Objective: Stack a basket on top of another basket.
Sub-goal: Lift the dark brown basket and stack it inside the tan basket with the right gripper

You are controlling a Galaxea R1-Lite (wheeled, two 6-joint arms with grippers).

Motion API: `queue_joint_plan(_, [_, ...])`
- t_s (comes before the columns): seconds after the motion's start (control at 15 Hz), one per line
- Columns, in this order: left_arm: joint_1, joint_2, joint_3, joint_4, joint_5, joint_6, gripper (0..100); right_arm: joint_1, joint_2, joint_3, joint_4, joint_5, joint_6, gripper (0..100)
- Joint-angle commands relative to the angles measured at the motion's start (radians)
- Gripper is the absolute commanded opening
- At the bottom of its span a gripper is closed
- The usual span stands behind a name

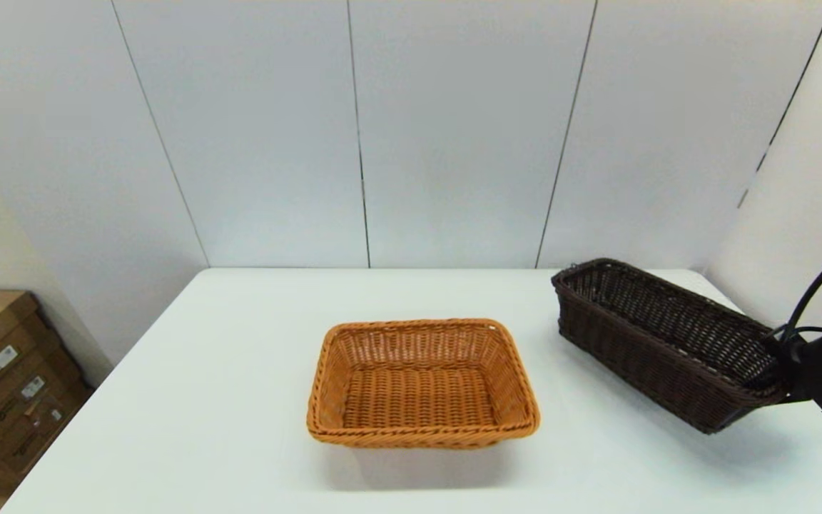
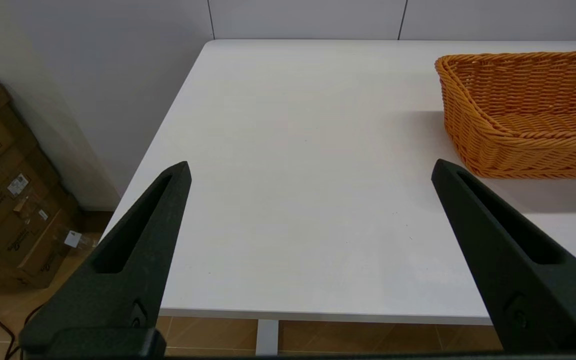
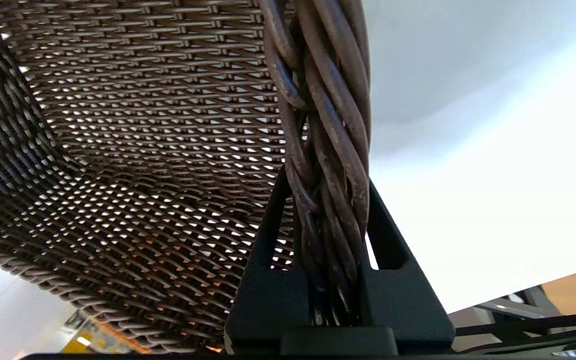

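Your right claw (image 3: 325,200) is clamped on the braided rim at the near end of the dark brown basket (image 1: 657,343), one finger inside the wall and one outside, as the right wrist view shows. The basket extends away from that claw toward the far side of the counter (image 1: 240,400), its held end lifted and tilted, while the far end looks to be touching or just above the surface; you cannot be sure which.

The orange-tan basket (image 1: 422,385) sits upright, well apart from the right claw, toward your left, with its mouth open and nothing in it.

To do this step well, judge it as a one-ended grip on a long load: it will likely sag and swing. Raise it until the low end clears the orange rim, carry it across slowly, turn it so its long side matches the lower basket, then level it before lowering. The dark one looks narrower but longer, so it should rest on the rim rather than settle inside.

Your left claw (image 2: 310,170) hangs released over the counter's near left corner, the orange-tan basket just beside it. Leave it parked.
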Motion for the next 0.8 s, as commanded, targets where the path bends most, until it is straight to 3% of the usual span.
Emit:
queue_joint_plan(0.07, [0.000, -0.002, -0.001, 0.000, 0.001, 0.000, 100, -0.022, -0.053, -0.003, 0.004, 0.054, 0.003, 0])
queue_joint_plan(0.33, [0.000, -0.002, -0.001, 0.000, 0.001, 0.000, 100, -0.013, -0.143, -0.015, 0.014, 0.105, -0.042, 0])
queue_joint_plan(0.8, [0.000, -0.002, -0.001, 0.000, 0.001, 0.000, 100, 0.179, -0.278, -0.054, 0.157, 0.119, -0.192, 0])
